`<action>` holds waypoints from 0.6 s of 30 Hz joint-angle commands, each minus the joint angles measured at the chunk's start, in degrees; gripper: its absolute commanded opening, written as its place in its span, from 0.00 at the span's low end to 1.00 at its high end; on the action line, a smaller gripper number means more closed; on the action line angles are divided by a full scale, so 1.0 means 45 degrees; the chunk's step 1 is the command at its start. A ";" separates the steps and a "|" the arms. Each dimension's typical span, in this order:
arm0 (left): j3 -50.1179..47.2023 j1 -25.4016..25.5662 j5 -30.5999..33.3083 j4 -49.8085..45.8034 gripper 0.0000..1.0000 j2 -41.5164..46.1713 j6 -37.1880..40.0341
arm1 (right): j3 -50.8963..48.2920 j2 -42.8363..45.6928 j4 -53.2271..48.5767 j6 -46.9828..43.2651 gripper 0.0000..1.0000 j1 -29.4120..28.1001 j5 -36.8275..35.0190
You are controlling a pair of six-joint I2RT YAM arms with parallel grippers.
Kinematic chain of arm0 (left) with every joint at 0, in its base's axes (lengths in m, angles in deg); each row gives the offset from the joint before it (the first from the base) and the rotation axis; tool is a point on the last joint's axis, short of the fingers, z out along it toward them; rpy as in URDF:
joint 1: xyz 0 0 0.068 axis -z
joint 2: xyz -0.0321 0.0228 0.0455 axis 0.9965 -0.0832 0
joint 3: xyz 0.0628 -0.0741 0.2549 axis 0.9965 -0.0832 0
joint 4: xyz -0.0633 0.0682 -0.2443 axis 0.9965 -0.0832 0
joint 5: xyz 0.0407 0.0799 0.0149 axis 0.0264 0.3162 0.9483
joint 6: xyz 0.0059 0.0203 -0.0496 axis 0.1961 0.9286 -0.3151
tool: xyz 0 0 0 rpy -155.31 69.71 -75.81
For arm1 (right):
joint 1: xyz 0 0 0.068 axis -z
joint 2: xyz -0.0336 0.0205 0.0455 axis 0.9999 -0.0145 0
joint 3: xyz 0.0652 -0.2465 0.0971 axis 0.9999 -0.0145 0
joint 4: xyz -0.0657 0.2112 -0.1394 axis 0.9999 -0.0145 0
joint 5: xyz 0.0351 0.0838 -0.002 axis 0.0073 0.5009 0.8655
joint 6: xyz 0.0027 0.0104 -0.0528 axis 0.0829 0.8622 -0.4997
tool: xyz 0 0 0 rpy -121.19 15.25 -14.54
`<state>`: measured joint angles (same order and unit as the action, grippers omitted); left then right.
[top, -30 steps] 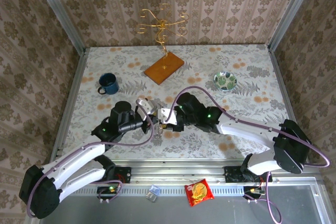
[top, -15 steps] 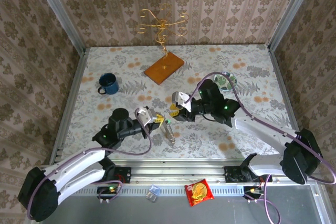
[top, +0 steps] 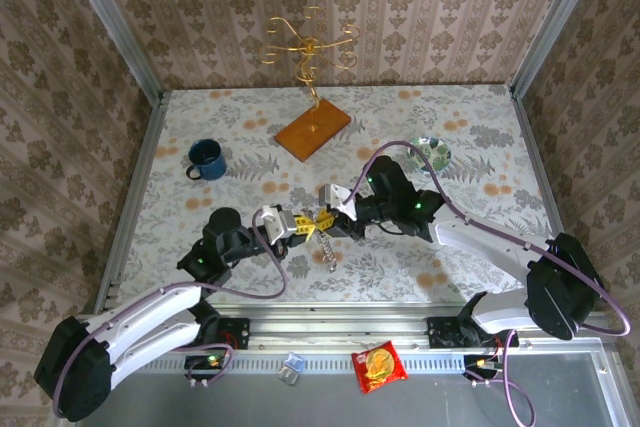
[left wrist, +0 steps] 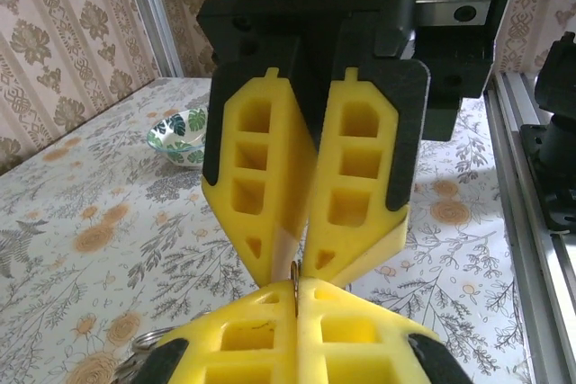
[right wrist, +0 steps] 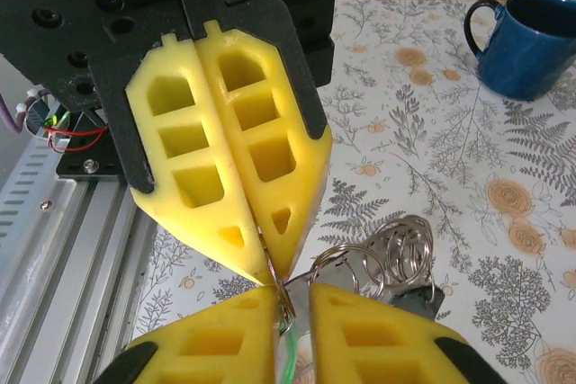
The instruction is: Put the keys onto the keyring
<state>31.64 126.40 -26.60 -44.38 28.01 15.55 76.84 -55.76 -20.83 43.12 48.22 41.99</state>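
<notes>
**Tip to tip over the bench, with the keyring nipped between**

Both arms meet above the middle of the flower-patterned bench (top: 470,237). The left fingers (left wrist: 243,334) are clenched flat against each other, and a thin edge of metal shows in the seam at their tips. I judge this to be the wire of the thin silvery-grey metal keyring (right wrist: 387,254), held off the bench.

The right fingers (right wrist: 216,334) point straight at them, so the two pairs lie along one line running left to right. The right pair is drawn nearly together around the same wire. A narrow slot is open between them in the right wrist view, and I cannot tell whether they grip anything.

From that meeting point the keyring's loops spill to one side of the right fingers and hang down towards the near edge of the bench. A dark-headed little key (right wrist: 416,299) sits under the loops. A sliver of green (right wrist: 290,343), probably the green-headed key, lies in the right pair's slot with its length along the slot.

The coming move turns on this line-up. The wire crosses the fingertips' shared line, and the green key is already inside the right pair's reach. So the right arm is the nearer one to work the key, while the left only has to steady the keyring.
</notes>
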 commanded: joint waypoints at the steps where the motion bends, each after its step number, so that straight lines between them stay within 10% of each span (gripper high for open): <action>1: -0.0188 0.0030 -0.0530 0.1002 0.00 -0.0003 0.0068 | -0.0192 -0.0053 0.0438 0.0025 0.13 -0.0099 0.0174; 11: -0.0394 0.0031 0.0286 0.1283 0.00 0.0012 -0.0212 | -0.0092 -0.0143 0.0294 0.0140 0.00 -0.0118 0.0897; 18: 0.0241 0.0021 0.0803 -0.1625 0.19 0.0504 0.0819 | 0.0372 -0.0038 -0.1235 -0.0741 0.00 -0.0138 -0.0186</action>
<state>30.40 126.42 -23.59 -45.82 29.10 16.49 76.78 -56.11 -22.77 42.07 48.00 42.12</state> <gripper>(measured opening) 0.192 0.052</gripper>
